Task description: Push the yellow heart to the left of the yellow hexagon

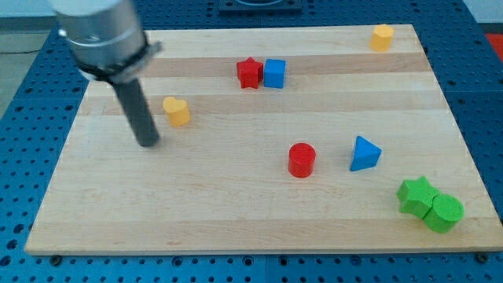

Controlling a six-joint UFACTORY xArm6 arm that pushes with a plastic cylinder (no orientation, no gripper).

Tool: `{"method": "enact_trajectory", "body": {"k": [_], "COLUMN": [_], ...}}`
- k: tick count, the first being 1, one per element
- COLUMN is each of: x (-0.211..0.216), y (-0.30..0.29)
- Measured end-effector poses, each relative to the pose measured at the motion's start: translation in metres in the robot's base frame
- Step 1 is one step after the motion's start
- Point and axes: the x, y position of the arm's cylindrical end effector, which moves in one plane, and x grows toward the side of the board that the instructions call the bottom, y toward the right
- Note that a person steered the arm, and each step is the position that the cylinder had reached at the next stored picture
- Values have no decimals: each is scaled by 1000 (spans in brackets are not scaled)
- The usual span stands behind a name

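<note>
Your yellow heart (177,111) sits just right of my tip (148,143); no jaws exist. The yellow hexagon (382,37) lies far at the top right. Between them stand the red star (249,72) touching the blue cube (274,73), seemingly. The wooden board (236,212) rests on blue pegboard (23,94).

My tip (148,142) sits just left of the yellow heart (177,111) — yellow hexagon (382,37) far right.

Pale wooden board (236,212) on blue perforated table (23,157); even light, soft shadows.
</note>
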Motion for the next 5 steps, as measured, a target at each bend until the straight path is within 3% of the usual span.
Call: {"method": "enact_trajectory", "body": {"k": [2, 5], "x": [-28, -49], "y": [70, 88]}}
